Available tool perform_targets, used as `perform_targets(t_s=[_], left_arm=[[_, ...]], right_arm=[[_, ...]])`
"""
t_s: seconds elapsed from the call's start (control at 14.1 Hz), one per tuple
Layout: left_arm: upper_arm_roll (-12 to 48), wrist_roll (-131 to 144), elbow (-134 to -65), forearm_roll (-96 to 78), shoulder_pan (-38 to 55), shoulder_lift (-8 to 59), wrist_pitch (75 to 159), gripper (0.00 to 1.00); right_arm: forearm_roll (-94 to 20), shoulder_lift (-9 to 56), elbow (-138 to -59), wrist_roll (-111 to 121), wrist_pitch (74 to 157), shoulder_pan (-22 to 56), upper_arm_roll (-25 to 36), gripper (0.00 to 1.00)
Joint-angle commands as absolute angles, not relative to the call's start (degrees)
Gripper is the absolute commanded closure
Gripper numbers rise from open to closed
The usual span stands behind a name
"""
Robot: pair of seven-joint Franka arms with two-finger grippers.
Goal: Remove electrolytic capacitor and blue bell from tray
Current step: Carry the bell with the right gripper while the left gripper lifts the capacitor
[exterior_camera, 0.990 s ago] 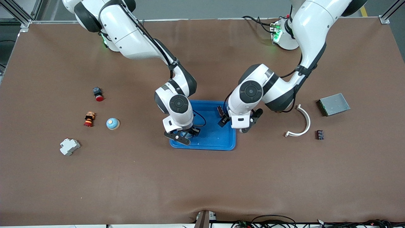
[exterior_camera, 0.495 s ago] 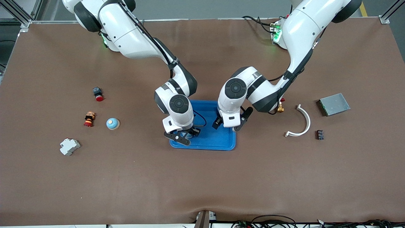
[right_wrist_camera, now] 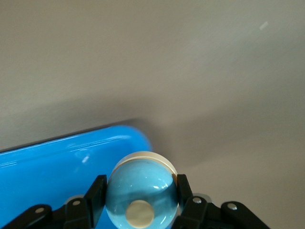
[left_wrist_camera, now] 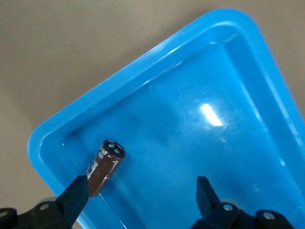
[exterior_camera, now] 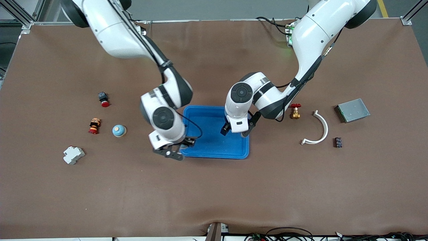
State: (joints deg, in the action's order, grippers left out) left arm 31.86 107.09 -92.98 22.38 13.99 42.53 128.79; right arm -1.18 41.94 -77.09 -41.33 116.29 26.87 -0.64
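The blue tray (exterior_camera: 214,147) sits mid-table. A brown capacitor (left_wrist_camera: 105,166) lies in the tray (left_wrist_camera: 190,95) near a corner. My left gripper (exterior_camera: 234,132) hovers over the tray, open and empty; in the left wrist view (left_wrist_camera: 140,186) one of its fingers (left_wrist_camera: 76,196) is beside the capacitor. My right gripper (exterior_camera: 177,149) is over the tray's corner nearest the front camera, at the right arm's end. It is shut on a light-blue dome bell (right_wrist_camera: 140,191) with a cream button, above the tray's rim (right_wrist_camera: 71,148).
On the right arm's side lie a second blue bell (exterior_camera: 119,130), a red push button (exterior_camera: 103,99), an orange-and-red part (exterior_camera: 94,126) and a white breaker (exterior_camera: 73,155). On the left arm's side lie a red-handled valve (exterior_camera: 295,111), a white curved strip (exterior_camera: 320,129), a grey box (exterior_camera: 352,110) and a small dark module (exterior_camera: 338,142).
My right gripper has carried the bell from over the tray's inside to its corner at the right arm's end. My left gripper has moved farther over the tray, uncovering the valve.
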Motion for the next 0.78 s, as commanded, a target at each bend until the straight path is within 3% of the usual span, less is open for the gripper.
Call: perform_targets(t_s=[0.0,0.35,0.71], left_arm=[[31.55,108.54,-96.58,23.99,13.89,41.31,130.61,0.00],[31.55,108.46,-97.47,26.37,14.33,42.01,130.78,0.00],[31.55,108.46,-97.82,26.54,14.50,42.10,130.96,0.00]], right_arm=[[-2.20,36.32,-83.47,-29.93,115.48,21.11,-1.58,1.00],[-1.76,31.30,-92.00,-15.50,118.64,14.43,-1.41,1.00],[-1.67,30.32,-97.90,-1.17,125.50,7.05,-1.32,1.00]])
